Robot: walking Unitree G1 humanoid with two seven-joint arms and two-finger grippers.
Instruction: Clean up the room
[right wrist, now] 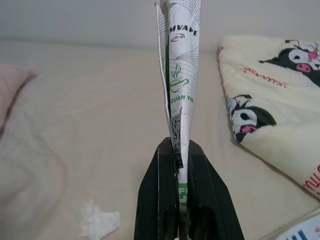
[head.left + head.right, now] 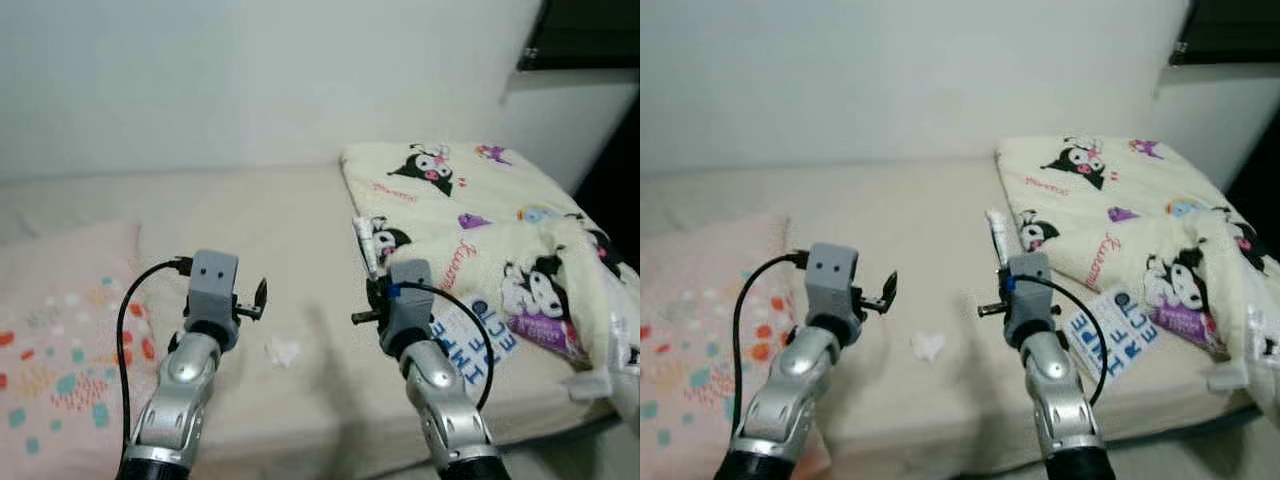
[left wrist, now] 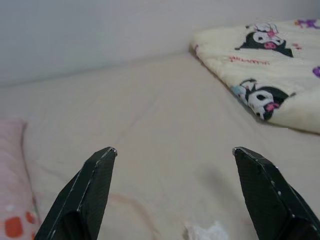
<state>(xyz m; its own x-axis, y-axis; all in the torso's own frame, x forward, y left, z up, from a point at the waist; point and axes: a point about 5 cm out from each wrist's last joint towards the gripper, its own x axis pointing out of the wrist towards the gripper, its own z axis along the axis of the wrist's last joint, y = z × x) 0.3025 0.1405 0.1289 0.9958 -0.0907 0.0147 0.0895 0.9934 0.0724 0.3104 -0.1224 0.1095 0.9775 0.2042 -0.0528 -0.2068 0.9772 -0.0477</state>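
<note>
My right gripper [image 1: 178, 150] is shut on a white paper packet with green print [image 1: 180, 65], which stands up from between the fingers, raised above the bed. The packet [image 2: 365, 243] also shows above the right wrist. My left gripper [image 3: 174, 151] is open with nothing between its fingers, held over the beige mattress [image 2: 270, 230]. A crumpled white tissue [image 2: 283, 351] lies on the mattress between the two arms, just below the left gripper's fingertips [image 3: 202, 232].
A cream cartoon-print blanket [image 2: 470, 200] lies bunched at the right of the bed, with a white and blue printed bag [image 2: 478, 330] beside it. A pink patterned pillow [image 2: 60, 340] sits at the left. A white wall stands behind the bed.
</note>
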